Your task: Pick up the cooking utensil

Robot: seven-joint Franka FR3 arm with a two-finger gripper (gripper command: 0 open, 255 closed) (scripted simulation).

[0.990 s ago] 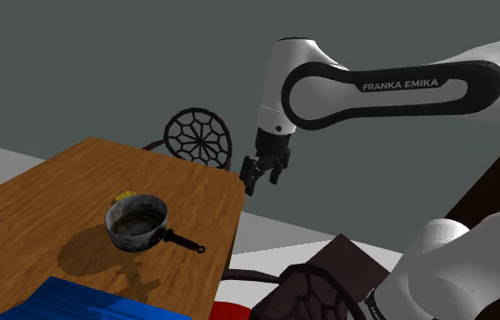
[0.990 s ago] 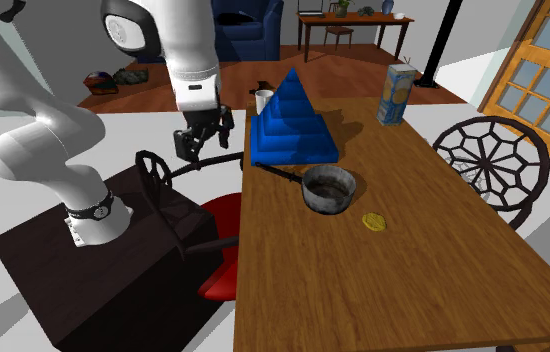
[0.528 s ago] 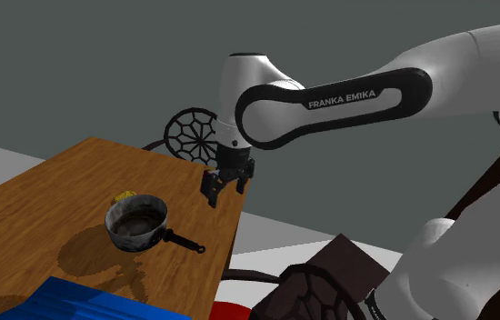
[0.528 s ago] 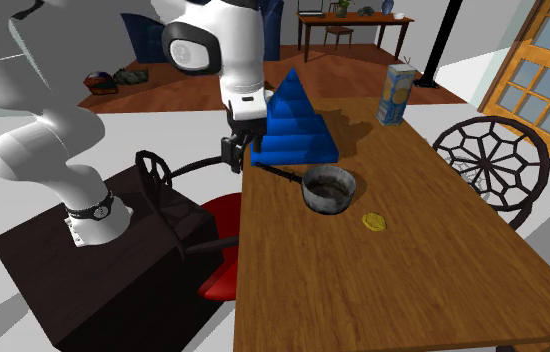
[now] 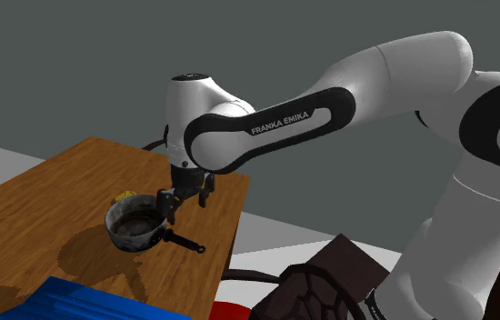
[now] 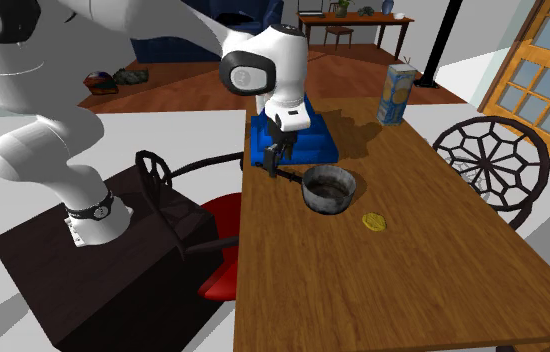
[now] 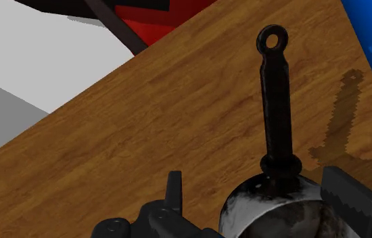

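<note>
Small dark grey saucepan with a long black handle [image 5: 135,223] sits upright on the brown wooden table [image 5: 48,200]. The black two-finger gripper [image 5: 183,197] hangs over the handle's root, fingers spread wide, clasping nothing.

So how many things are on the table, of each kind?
Pan: 1
Blue block: 1
Box: 1
Small yellow thing: 1
Mug: 1
Total in view: 5

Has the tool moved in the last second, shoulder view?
Yes. The tool went toward the shoulder view's left and down, from beyond the table edge to just above the pan, near where its handle joins.
</note>
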